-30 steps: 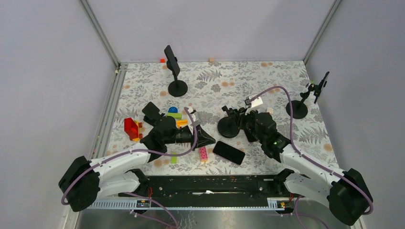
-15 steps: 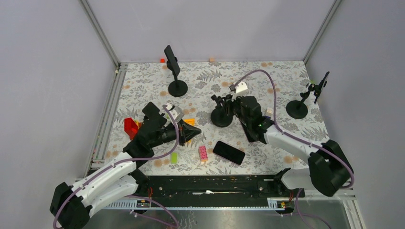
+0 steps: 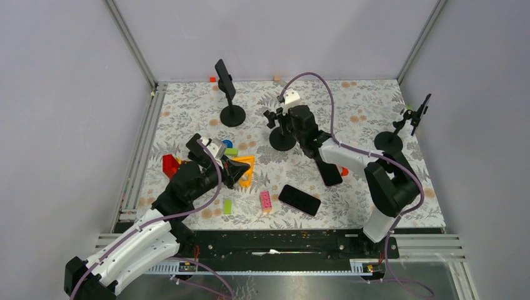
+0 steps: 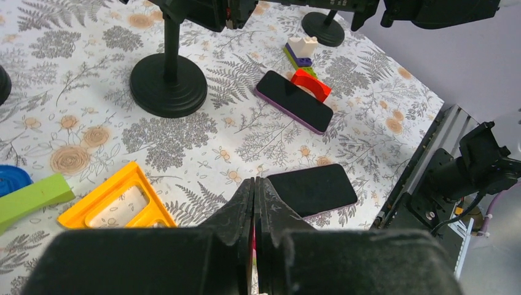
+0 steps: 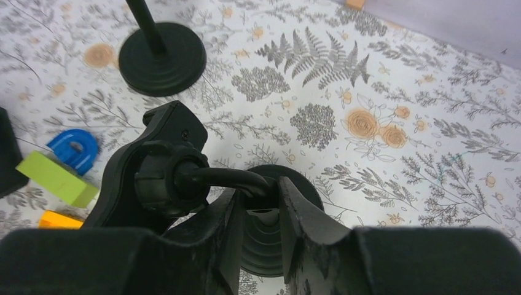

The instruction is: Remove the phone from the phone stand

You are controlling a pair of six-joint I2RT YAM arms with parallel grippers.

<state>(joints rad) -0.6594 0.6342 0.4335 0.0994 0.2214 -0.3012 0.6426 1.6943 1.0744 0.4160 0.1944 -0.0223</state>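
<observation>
A black phone (image 3: pixel 299 200) (image 4: pixel 312 188) lies flat on the patterned mat near the front. The empty black phone stand (image 3: pixel 282 140) (image 5: pixel 264 246) stands at the centre back. My right gripper (image 3: pixel 286 125) (image 5: pixel 261 184) is shut on its curved neck, just behind the clamp head (image 5: pixel 156 166). My left gripper (image 3: pixel 240 169) (image 4: pixel 254 184) hangs shut with nothing held, left of the phone and above the toy blocks. A second phone (image 3: pixel 329 172) (image 4: pixel 293 101) with a purple edge lies flat under my right forearm.
Two more stands carry phones: one at the back left (image 3: pixel 232 115) (image 5: pixel 162 58), one at the right wall (image 3: pixel 389 142). Toy blocks lie around my left gripper: an orange triangle (image 4: pixel 117 200), a green bar (image 4: pixel 34 196), a pink brick (image 3: pixel 265 200), a red block (image 4: pixel 311 84).
My right gripper has carried the empty stand up and to the left, towards the centre back. My left arm has drawn back to the left, away from the flat phone.
</observation>
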